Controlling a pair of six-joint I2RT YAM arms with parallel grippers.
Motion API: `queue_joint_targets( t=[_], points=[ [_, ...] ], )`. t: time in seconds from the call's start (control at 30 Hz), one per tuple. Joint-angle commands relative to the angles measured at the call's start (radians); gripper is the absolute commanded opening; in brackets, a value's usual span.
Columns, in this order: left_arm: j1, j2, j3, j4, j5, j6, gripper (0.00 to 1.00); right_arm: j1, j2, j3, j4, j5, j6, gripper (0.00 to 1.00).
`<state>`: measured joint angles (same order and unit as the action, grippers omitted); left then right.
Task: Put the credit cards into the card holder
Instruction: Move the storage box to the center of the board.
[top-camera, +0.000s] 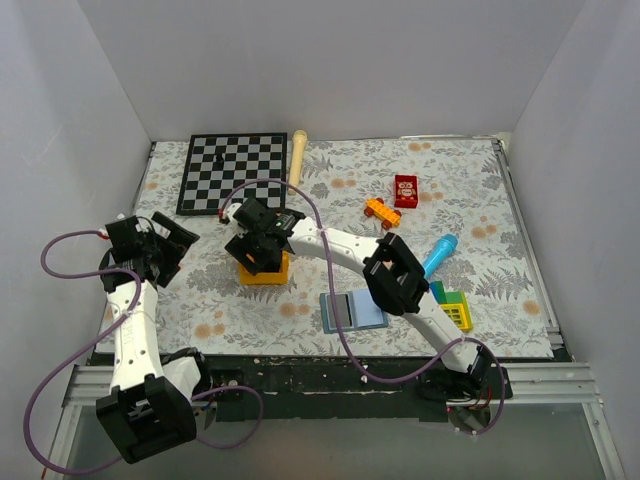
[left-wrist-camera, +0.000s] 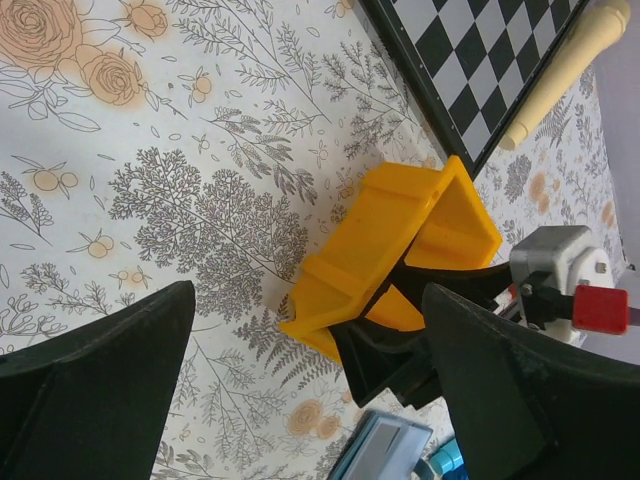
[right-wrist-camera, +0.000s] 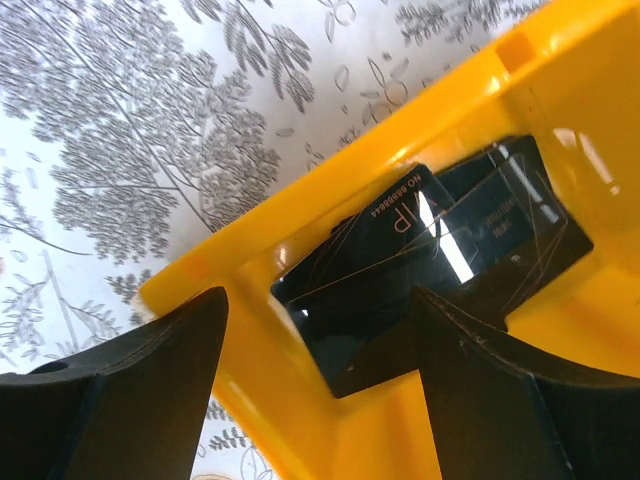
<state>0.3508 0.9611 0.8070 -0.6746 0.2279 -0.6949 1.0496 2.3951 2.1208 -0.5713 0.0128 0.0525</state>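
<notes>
Lying in yellow bin (right-wrist-camera: 560, 70), credit cards (right-wrist-camera: 420, 260) between parted right jaws

Bright even light; white glare on credit cards (right-wrist-camera: 420, 265); near jaws blurred.

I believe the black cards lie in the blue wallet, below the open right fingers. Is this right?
Not quite. The black cards lie in the yellow bin, not the blue wallet, below the open right fingers. The right wrist view shows it.
</notes>
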Motion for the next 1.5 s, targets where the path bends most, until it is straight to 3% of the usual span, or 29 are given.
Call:
queue_joint_targets(
  t=[0.0,0.47,0.87,1.2,1.33,1.47],
  points=[
    [0.004,-0.004,-0.011,0.012,0.034,0.009,0.98,0.009,0.0,-0.057,-0.043,0.078,-0.01,0.82],
    [0.002,-0.018,-0.038,0.033,0.07,0.011,0.98,0.012,-0.198,-0.383,0.063,0.179,-0.149,0.79],
    [-0.022,-0.015,-0.075,0.133,0.195,0.046,0.97,0.0,-0.327,-0.516,0.128,0.145,-0.211,0.74],
    [-0.197,0.013,-0.078,0.262,0.231,0.097,0.94,-0.12,-0.746,-0.752,0.517,-0.201,0.076,0.75],
    [-0.369,0.106,-0.048,0.335,0.22,0.107,0.9,-0.14,-0.861,-0.785,0.498,-0.176,0.13,0.75],
    [-0.498,0.246,0.014,0.348,0.188,0.178,0.86,-0.16,-1.013,-0.925,0.516,-0.136,0.174,0.75]
  ],
)
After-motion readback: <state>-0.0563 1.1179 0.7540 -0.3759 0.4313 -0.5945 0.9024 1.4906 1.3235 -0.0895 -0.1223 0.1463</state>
